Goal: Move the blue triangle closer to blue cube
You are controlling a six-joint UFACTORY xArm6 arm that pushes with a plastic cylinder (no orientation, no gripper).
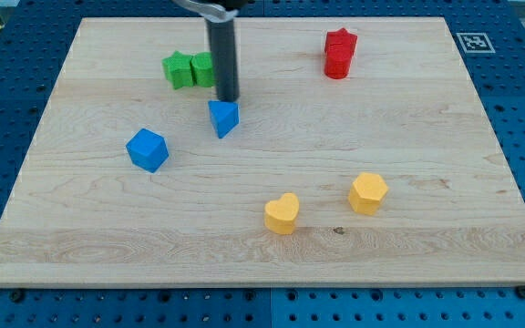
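Observation:
The blue triangle (224, 117) lies on the wooden board, left of the middle. The blue cube (147, 149) sits below and to the left of it, a short gap apart. My tip (229, 98) is the lower end of the dark rod, just above the blue triangle's top edge, touching it or nearly so.
Two green blocks (190, 69) sit side by side just left of the rod. Two red blocks stand at the top right. A yellow heart (282, 213) and a yellow hexagon (368, 193) lie at the lower right. The board's edge (262, 286) runs along the bottom.

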